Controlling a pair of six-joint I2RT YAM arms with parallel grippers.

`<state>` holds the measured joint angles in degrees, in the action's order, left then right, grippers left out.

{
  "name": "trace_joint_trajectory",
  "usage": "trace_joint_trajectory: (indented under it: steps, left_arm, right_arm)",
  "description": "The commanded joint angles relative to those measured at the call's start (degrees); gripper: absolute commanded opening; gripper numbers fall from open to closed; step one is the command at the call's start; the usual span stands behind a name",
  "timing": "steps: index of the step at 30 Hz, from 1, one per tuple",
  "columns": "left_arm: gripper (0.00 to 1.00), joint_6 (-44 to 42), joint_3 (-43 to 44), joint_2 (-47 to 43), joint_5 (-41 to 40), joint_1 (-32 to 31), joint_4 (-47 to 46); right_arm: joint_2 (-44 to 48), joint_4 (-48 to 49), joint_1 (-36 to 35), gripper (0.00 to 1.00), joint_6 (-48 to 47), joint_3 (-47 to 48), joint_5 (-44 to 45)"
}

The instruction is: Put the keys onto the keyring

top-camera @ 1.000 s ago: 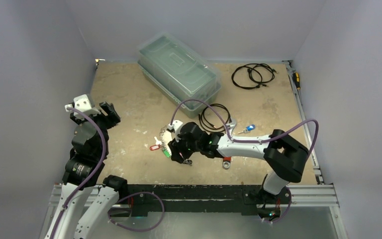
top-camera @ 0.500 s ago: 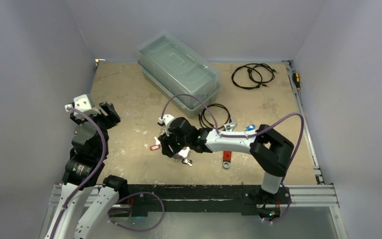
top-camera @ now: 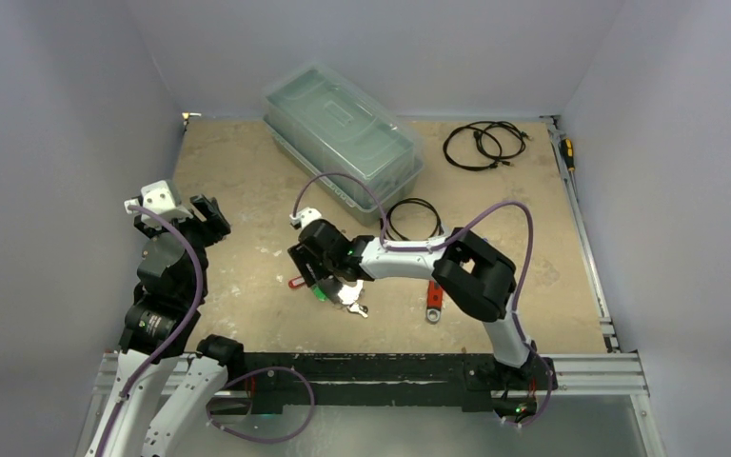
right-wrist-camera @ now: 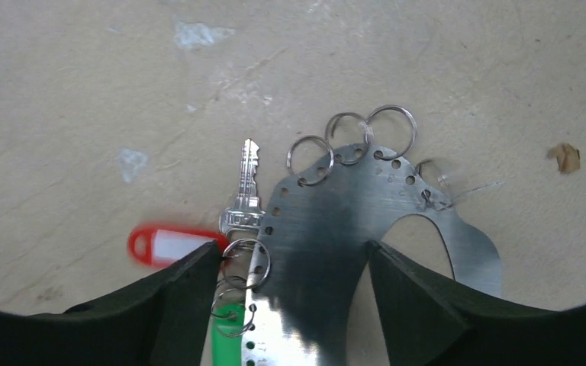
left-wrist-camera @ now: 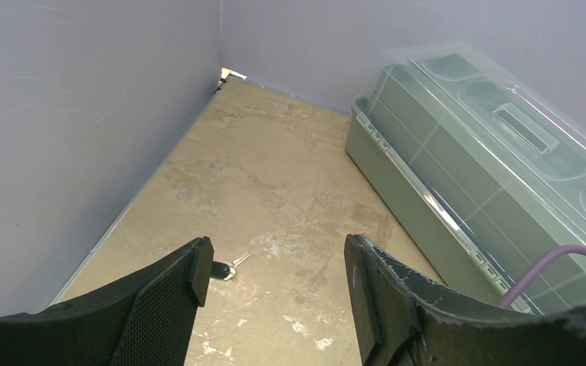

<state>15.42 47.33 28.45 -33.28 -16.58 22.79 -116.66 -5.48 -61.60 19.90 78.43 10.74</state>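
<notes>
Steel keyring (right-wrist-camera: 328,221) straddled by open right pincer (right-wrist-camera: 294,255) | left pincer (left-wrist-camera: 276,252) open | step: threading | next: grip red key (right-wrist-camera: 246,200) precisely

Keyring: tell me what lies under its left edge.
A green tag shows at the edge of the keyring; anything beneath is hidden. The red-tagged key lies beside it.

One keyring (right-wrist-camera: 328,221), two cable coils (top-camera: 479,141)

From high behind, one camera overlooks the whole tabletop (top-camera: 247,190). The right wrist camera sits close over the keyring (right-wrist-camera: 336,221). The left's faces the far box (left-wrist-camera: 488,152), which the overhead also sees.
</notes>
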Motion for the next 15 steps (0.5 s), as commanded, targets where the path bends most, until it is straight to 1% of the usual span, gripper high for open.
trace_joint_trajectory:
  steps: [1, 4, 7, 10, 12, 15]
  left_arm:
    - [0.66, -0.54, -0.21, -0.02, 0.05, -0.30, -1.40]
    - [0.66, -0.53, -0.08, 0.02, 0.25, -0.30, -1.43]
    - [0.66, -0.48, -0.22, 0.03, 0.34, -0.30, -1.47]
    - [0.66, -0.50, -0.14, 0.09, 0.43, -0.31, -1.57]
    - [0.66, -0.57, -0.16, 0.19, 0.46, -0.30, -1.50]
    - [0.66, -0.56, -0.19, 0.50, 0.78, -0.36, -1.60]
  right_arm:
    - [-0.49, -3.21, -0.10, 0.79, 0.32, 2.12, 5.64]
    - [0.10, -3.81, -0.10, 0.87, 0.75, 0.32, 7.58]
    - [0.18, -4.47, -0.16, 0.88, 0.72, -0.97, 8.41]
    - [0.27, -3.12, -0.23, 0.83, 0.92, -3.15, 5.12]
    - [1.01, -1.91, -0.50, 0.76, 0.88, -5.27, 1.25]
    - [3.01, -0.95, -1.52, 0.67, 1.05, -8.24, -1.95]
